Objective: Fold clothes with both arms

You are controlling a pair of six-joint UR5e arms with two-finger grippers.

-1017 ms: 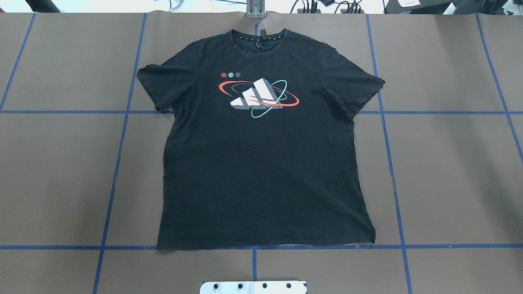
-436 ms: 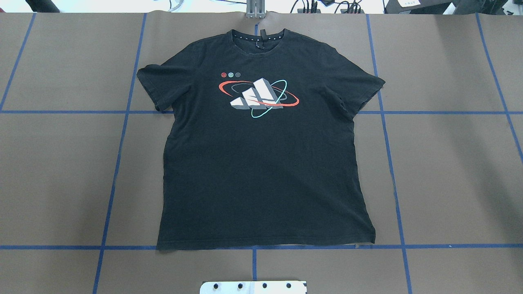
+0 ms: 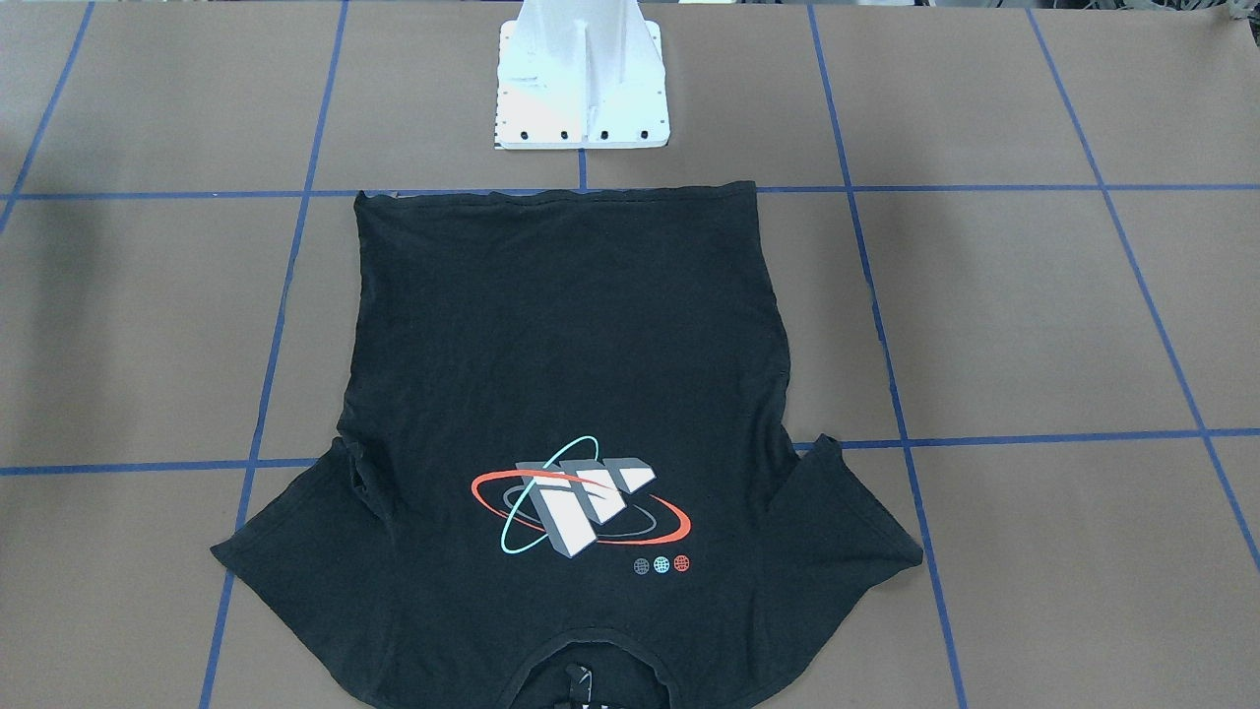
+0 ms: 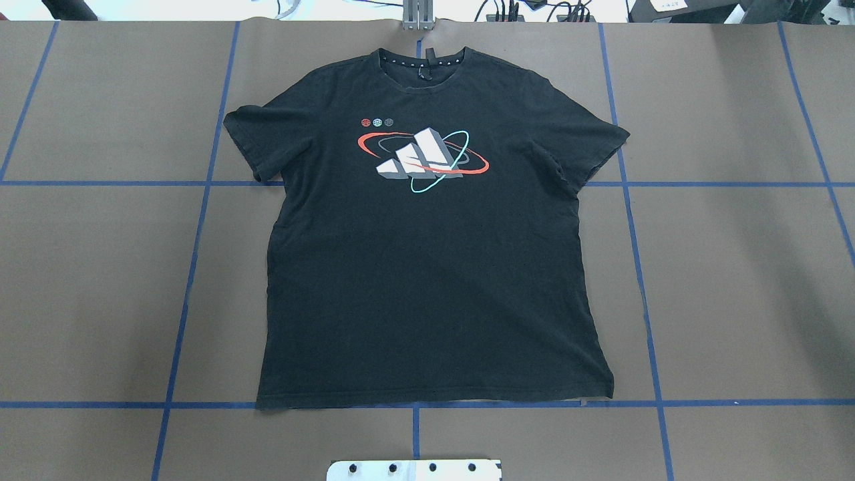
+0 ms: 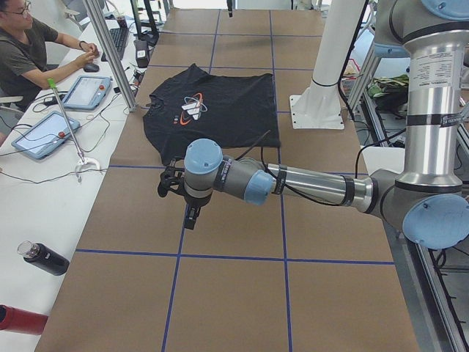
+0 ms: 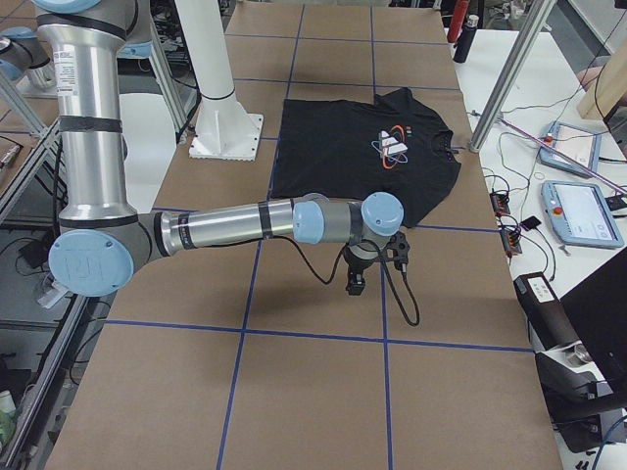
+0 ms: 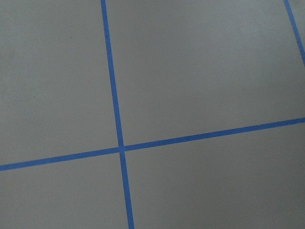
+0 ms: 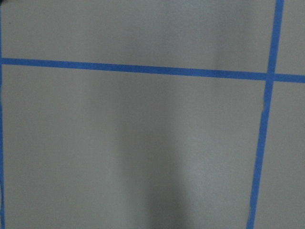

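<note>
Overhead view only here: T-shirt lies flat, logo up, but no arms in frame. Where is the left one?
Observer: Exterior left shows the left arm stretched high over bare table, left gripper pointing down, clear of the T-shirt.
Operator: And the right?
Observer: Exterior right shows the right arm mirrored on its side, right gripper also off the cloth.
Operator: Holding anything?
Observer: Wrist cameras show only brown table and blue tape; jaws can't be judged.

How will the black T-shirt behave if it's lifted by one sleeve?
Probably floppy: the T-shirt lies flat, wrinkled near one sleeve, so it should drape and bunch. Likely light: thin cloth. Pushed, it may crumple rather than slide on the brown table cover.
</note>
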